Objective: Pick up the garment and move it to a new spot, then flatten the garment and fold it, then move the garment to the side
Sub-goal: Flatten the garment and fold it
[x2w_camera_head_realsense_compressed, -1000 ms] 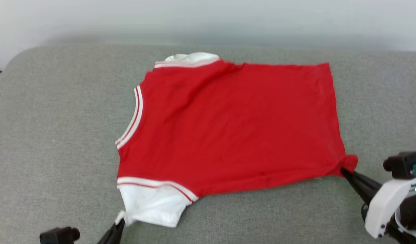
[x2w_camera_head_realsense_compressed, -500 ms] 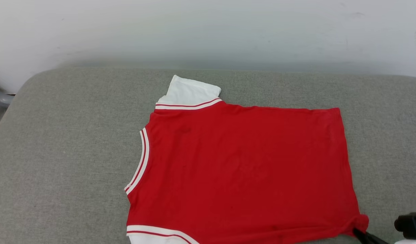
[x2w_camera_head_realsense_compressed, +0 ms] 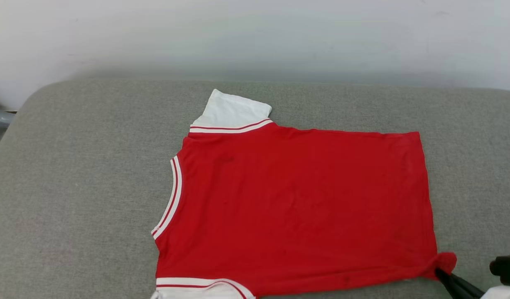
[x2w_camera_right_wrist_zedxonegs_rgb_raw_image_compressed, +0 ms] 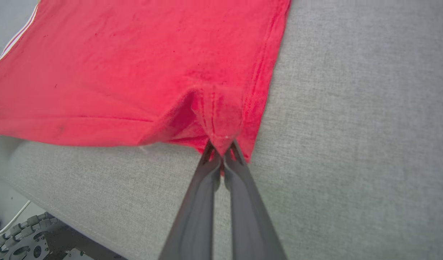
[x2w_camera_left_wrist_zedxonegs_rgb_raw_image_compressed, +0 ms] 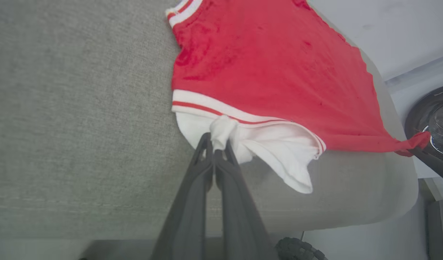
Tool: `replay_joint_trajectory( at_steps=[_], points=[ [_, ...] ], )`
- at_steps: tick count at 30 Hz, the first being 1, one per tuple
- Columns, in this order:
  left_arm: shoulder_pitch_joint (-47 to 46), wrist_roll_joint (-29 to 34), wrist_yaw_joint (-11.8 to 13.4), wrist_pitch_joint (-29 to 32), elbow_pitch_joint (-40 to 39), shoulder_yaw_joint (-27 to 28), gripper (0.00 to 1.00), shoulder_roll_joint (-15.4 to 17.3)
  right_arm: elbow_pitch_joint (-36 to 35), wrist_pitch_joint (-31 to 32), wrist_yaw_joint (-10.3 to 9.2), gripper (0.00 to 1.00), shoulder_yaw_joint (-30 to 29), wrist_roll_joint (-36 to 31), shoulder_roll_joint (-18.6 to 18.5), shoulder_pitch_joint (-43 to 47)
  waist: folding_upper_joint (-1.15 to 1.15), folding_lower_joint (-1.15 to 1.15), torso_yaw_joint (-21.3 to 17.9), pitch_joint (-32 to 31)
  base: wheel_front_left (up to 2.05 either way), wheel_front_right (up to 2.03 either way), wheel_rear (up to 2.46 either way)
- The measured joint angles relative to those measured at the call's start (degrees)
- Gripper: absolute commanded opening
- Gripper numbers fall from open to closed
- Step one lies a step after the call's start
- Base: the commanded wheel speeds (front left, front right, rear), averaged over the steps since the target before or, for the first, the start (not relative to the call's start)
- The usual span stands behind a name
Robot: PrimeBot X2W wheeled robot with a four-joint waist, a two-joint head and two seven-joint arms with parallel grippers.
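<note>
I have the red jersey spread plain side up near the grey cushion's front edge. My left gripper is clamped on its white sleeve and my right gripper on the hem corner. It looks like light, limp knit that will sag, so I'd hold it by the corners.

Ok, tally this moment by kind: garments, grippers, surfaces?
Garments: 1, the red garment
Grippers: 2, left gripper and right gripper, each shut on the garment
Surfaces: 1, the grey cushion
Total: 4
</note>
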Motion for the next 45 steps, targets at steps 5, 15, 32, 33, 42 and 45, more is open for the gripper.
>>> replay_joint_trajectory(
  at_steps=[5,15,32,33,42,45],
  points=[
    [-4.60,1.63,-0.35,-0.49,-0.25,1.34,0.00,0.92,-0.86,0.96,-0.01,0.00,0.37,-0.24,0.91,-1.94,0.00,0.01,-0.99,1.10,0.00,0.00,0.00],
    [-17.42,4.75,-2.65,3.47,0.80,2.21,0.00,4.75,-1.82,1.18,-0.01,0.00,2.14,-0.13,1.77,-7.19,0.00,0.01,-3.87,4.09,0.00,0.00,0.00],
    [-41.59,7.72,-8.59,10.09,16.19,-0.99,0.00,2.76,1.54,2.67,-0.01,0.00,5.33,1.46,0.35,-20.11,0.00,0.01,-6.42,13.44,0.00,0.00,0.00],
    [-42.39,7.79,-8.72,10.20,17.51,-1.24,0.00,2.40,1.86,2.67,-0.01,0.00,5.57,1.58,0.34,-20.65,0.00,0.01,-6.49,13.92,0.00,0.00,0.00],
    [-46.48,8.53,-10.96,9.59,29.50,-4.41,0.00,-0.30,5.44,2.69,-0.01,0.00,8.87,1.59,0.53,-23.28,0.00,0.01,-6.81,16.23,0.00,0.00,0.00],
    [-47.17,8.15,-11.38,8.73,32.00,-5.31,0.00,-1.04,6.48,2.57,-0.01,0.00,9.42,1.55,0.74,-23.70,0.00,0.01,-6.76,15.96,0.00,0.00,0.00]
  ],
)
